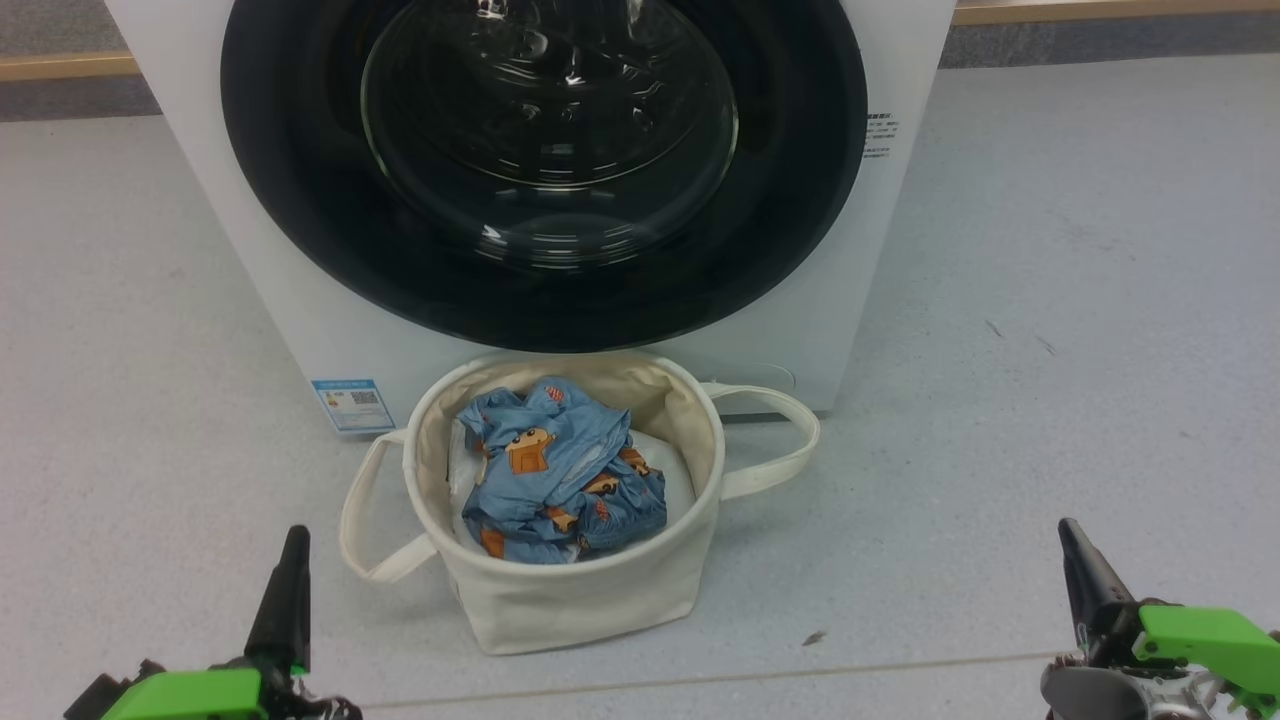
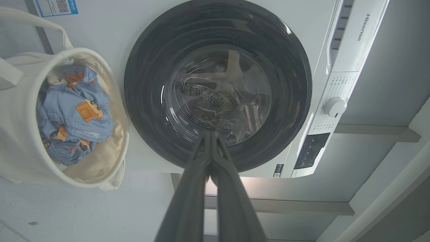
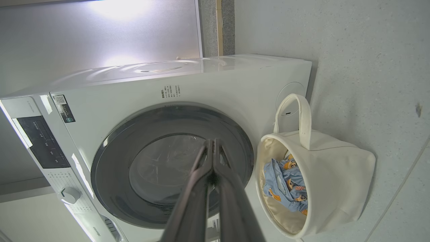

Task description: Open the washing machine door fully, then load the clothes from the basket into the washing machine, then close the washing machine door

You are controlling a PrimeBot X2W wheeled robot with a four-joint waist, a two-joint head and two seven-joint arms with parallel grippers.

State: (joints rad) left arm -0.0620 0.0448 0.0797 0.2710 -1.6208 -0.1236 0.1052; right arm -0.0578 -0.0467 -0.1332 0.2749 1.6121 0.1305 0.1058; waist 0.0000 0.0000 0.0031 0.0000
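The basket [image 1: 575, 612] is seen standing on the floor [image 1: 1050, 300] ahead of both hands, between them, nearer the left hand [image 2: 210, 134] than the right hand [image 3: 212, 141]. The clothes [image 1: 560, 470], blue with orange-brown animal prints, are bunched inside it on top of a plain white bundle [image 1: 672, 472], below the level of the rim. One loop handle [image 1: 790, 440] is spread out toward the right hand's side and the other [image 1: 358, 520] toward the left hand's side.

Beyond the basket, farther from the hands, the washing machine [image 1: 300, 320] is found, with the basket's far rim just at its base; whether the two touch cannot be told. The washing machine door [image 1: 300, 200] is shut flush against the front, its lower black rim lying just above the basket's far rim. The drum is seen through the glass.

Both hands are closed, the fingers of each pressed together along their length, and nothing is held by either. Each hand is kept well apart from the basket and the machine. Bare floor is left around both hands and on either side of the basket and machine.
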